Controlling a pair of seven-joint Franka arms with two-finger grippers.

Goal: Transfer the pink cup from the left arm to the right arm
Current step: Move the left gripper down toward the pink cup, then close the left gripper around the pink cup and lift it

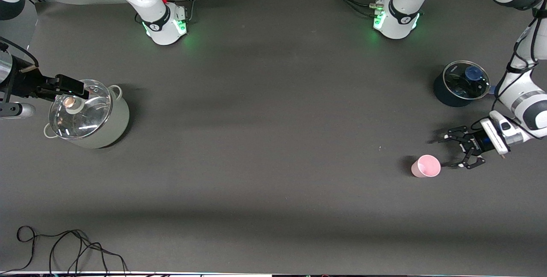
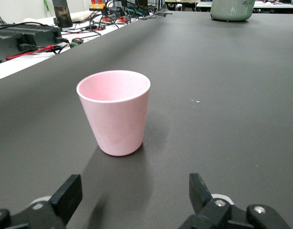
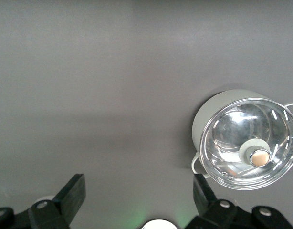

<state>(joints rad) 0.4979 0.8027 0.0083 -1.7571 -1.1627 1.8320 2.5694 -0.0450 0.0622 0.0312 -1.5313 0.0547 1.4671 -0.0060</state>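
Left gripper (image 1: 450,151) wide open just beside upright pink cup (image 1: 425,166) — apart; right gripper (image 1: 68,85) open over pot lid (image 1: 80,109).

Both arms are glossy white shells with black joint bands, and each base (image 1: 166,25) glows green with a little red button and black cables plugged in. The left gripper (image 1: 454,151) is a black skeletal linkage claw on a white wrist block with a silver ring.

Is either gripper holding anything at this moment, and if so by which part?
Nothing is held. The left gripper is open beside the upright pink cup, not touching it; the right gripper is open over the lidded pot.
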